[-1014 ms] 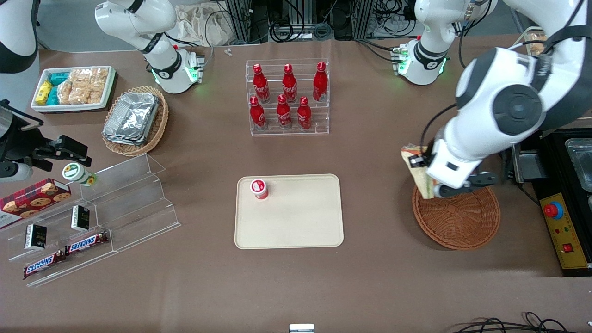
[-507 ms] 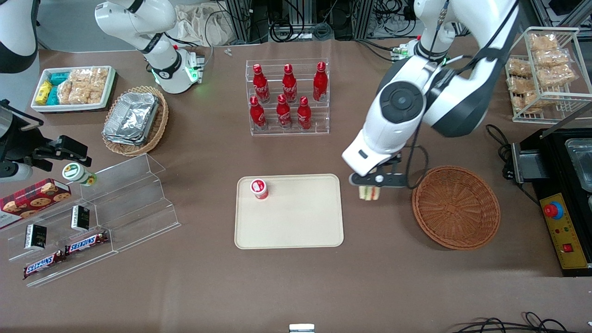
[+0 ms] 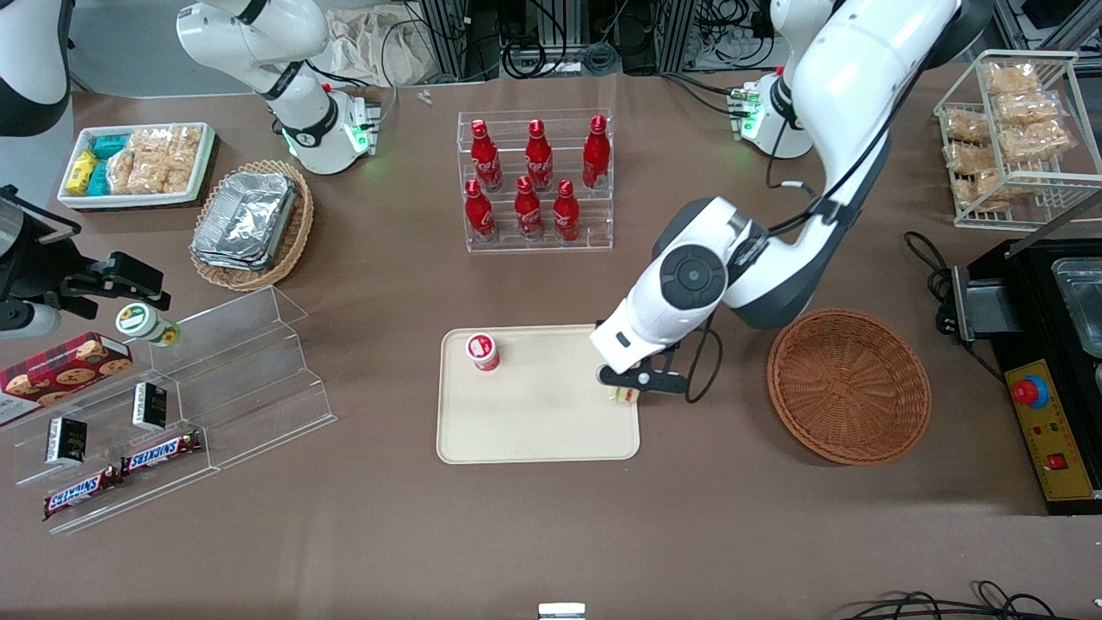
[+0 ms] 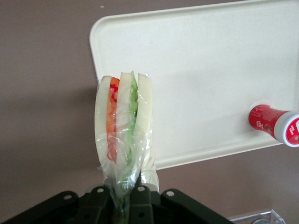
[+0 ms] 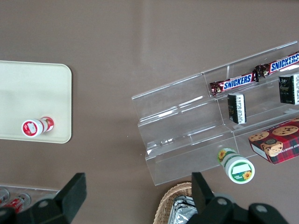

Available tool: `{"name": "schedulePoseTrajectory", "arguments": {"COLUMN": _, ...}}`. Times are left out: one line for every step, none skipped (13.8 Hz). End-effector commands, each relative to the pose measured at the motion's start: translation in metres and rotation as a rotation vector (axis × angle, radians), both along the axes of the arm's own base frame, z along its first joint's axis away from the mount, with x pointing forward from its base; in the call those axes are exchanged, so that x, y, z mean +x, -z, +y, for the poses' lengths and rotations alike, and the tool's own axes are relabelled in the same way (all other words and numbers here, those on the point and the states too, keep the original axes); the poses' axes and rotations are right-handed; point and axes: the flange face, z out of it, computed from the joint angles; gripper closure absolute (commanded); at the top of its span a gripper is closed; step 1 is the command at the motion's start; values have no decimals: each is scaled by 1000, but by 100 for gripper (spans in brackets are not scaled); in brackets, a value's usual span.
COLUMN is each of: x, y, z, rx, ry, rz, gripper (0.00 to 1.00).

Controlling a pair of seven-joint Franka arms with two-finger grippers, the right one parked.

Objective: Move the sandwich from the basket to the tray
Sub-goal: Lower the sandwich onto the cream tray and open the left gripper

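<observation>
Plastic-wrapped wedge sandwich [image 4: 123, 126] in end effector [image 4: 122, 196] above smooth cream tray [image 4: 210, 79].

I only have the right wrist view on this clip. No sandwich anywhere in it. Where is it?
Observer: The left arm's tool holds the sandwich above the tray, at its edge nearest the basket.
Operator: Firm grip?
Observer: The left wrist view shows the tool shut on the sandwich's wrap, wedge pointing away from it.
Operator: Anything left in the basket?
Observer: No, its weave shows bare in the front view.
</observation>
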Motion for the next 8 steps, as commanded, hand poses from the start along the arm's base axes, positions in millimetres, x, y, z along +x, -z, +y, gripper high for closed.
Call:
{"name": "schedulePoseTrajectory", "arguments": {"x": 7, "y": 29, "z": -12, "rx": -32, "ry": -12, "rz": -4, "gripper": 95}}
{"name": "schedulePoseTrajectory", "arguments": {"x": 10, "y": 44, "z": -11, "rx": -37, "ry": -20, "rz": 5, "gripper": 95}}
{"name": "schedulePoseTrajectory", "arguments": {"x": 10, "y": 54, "z": -11, "rx": -38, "ry": -23, "rz": 14, "gripper": 95}}
{"name": "schedulePoseTrajectory", "arguments": {"x": 9, "y": 60, "z": -12, "rx": -31, "ry": -15, "rz": 15, "gripper": 95}}
{"name": "schedulePoseTrajectory", "arguments": {"x": 8, "y": 73, "z": -11, "rx": 2, "ry": 3, "rz": 3, "gripper": 95}}
{"name": "schedulePoseTrajectory", "arguments": {"x": 9, "y": 84, "z": -10, "rx": 26, "ry": 1, "rz": -6, "gripper": 94}}
{"name": "schedulePoseTrajectory", "arguments": {"x": 9, "y": 90, "z": -10, "rx": 30, "ry": -15, "rz": -13, "gripper": 93}}
{"name": "schedulePoseTrajectory", "arguments": {"x": 10, "y": 89, "z": -11, "rx": 30, "ry": -19, "rz": -17, "gripper": 76}}
